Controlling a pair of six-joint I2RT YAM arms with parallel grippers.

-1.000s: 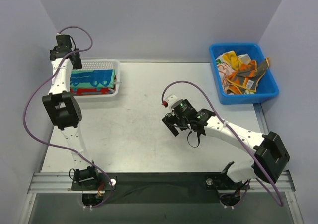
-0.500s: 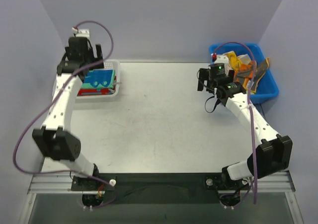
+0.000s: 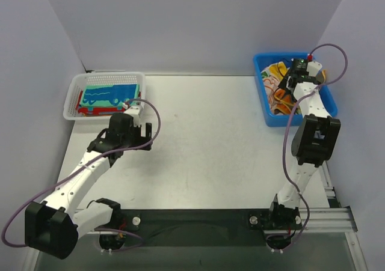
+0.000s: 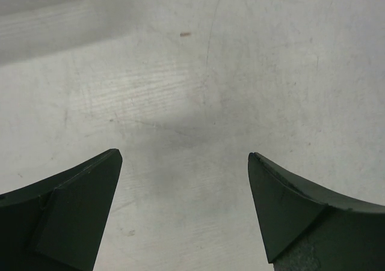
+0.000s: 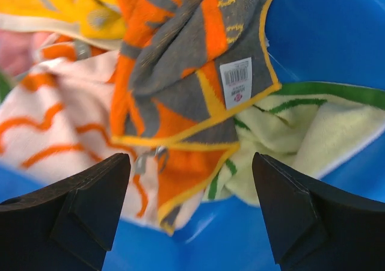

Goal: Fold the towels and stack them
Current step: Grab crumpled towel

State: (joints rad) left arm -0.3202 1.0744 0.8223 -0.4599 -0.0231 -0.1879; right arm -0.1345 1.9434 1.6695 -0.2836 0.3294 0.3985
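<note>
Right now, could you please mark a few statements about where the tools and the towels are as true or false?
1. The right tool hangs open above the blue bin. True.
2. A folded teal towel lies in the white basket. True.
3. The left tool grips the teal towel. False: it is open over the bare table.
4. The blue bin is empty. False: a grey-and-orange towel lies in it among others.
5. The grey-and-orange towel carries a barcode label. True.

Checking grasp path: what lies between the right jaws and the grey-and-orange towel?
Nothing; right wrist view shows the right gripper facing the grey-and-orange towel unobstructed.
</note>
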